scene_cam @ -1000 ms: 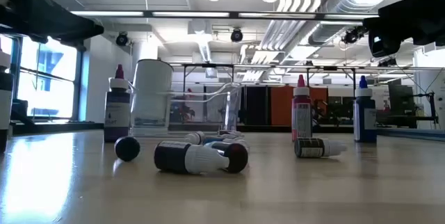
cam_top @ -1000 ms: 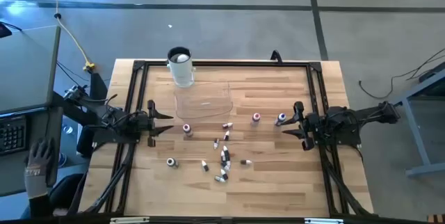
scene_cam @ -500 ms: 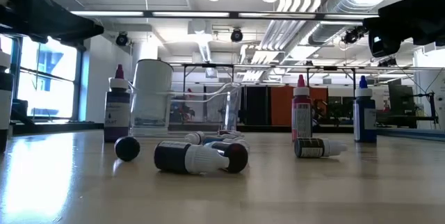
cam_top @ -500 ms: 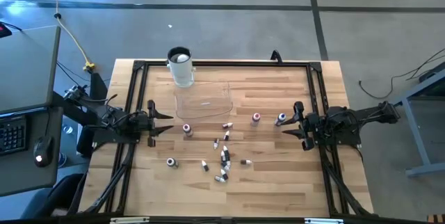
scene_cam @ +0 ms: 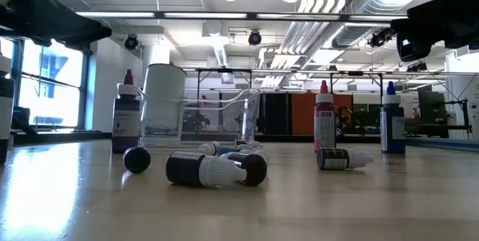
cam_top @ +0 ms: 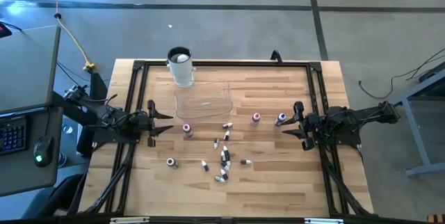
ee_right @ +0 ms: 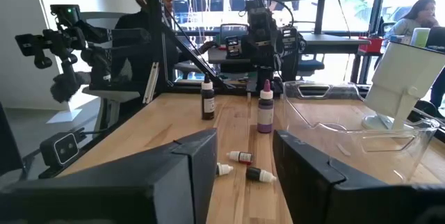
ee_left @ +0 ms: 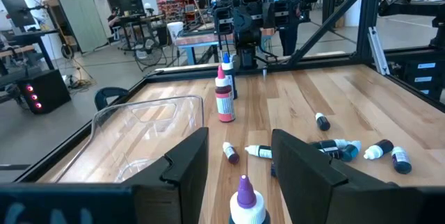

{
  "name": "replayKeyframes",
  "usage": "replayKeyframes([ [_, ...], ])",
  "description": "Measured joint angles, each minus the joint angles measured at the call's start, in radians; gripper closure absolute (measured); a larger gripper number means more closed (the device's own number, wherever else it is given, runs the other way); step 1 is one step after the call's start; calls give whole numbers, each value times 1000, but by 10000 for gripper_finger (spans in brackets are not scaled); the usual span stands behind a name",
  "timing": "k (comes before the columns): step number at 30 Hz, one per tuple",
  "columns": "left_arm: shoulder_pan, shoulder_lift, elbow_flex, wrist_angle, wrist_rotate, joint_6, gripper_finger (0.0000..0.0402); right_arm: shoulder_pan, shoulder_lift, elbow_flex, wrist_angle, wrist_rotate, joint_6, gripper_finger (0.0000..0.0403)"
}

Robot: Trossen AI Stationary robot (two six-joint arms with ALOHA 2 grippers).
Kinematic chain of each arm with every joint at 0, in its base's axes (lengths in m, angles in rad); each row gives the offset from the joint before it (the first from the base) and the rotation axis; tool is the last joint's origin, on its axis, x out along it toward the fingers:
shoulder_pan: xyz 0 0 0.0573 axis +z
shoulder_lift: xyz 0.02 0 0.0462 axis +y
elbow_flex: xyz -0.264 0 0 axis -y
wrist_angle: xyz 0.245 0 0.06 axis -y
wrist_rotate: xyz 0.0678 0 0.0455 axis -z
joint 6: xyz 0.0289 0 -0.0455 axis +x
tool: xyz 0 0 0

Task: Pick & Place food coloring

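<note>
Several small food coloring bottles are on the wooden table. Four stand upright: a black one (cam_top: 186, 129), a purple one, a pink one (cam_top: 256, 118) and a blue-tipped one (cam_top: 280, 119). The others lie on their sides in a loose cluster (cam_top: 224, 156) at mid-table. My left gripper (cam_top: 164, 122) is open at the table's left, its fingers just short of the purple upright bottle without touching it. My right gripper (cam_top: 286, 124) is open at the table's right, just beside the blue-tipped bottle. The right wrist view shows the black and purple bottles ahead of it.
A clear shallow plastic tray (cam_top: 203, 101) lies at the far middle, and a tall white cup (cam_top: 181, 67) stands behind it at the far edge. A black metal frame (cam_top: 222, 64) borders the table. A person (ee_right: 146, 15) sits beyond the table's left side.
Both arms and all bottles have kept still. A person's hand at the desk to the left of the table has drawn away from the mouse and out of view.
</note>
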State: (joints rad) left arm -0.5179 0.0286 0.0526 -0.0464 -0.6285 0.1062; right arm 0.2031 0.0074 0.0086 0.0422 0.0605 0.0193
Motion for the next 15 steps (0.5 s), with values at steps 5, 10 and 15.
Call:
replayKeyframes([
  [5,1,0,0,4,-9,55,247,0,0,0,0,0,0,269],
  [10,0,0,25,-66,-86,200,247,0,0,0,0,0,0,269],
  [15,0,0,29,-78,-124,286,247,0,0,0,0,0,0,269],
])
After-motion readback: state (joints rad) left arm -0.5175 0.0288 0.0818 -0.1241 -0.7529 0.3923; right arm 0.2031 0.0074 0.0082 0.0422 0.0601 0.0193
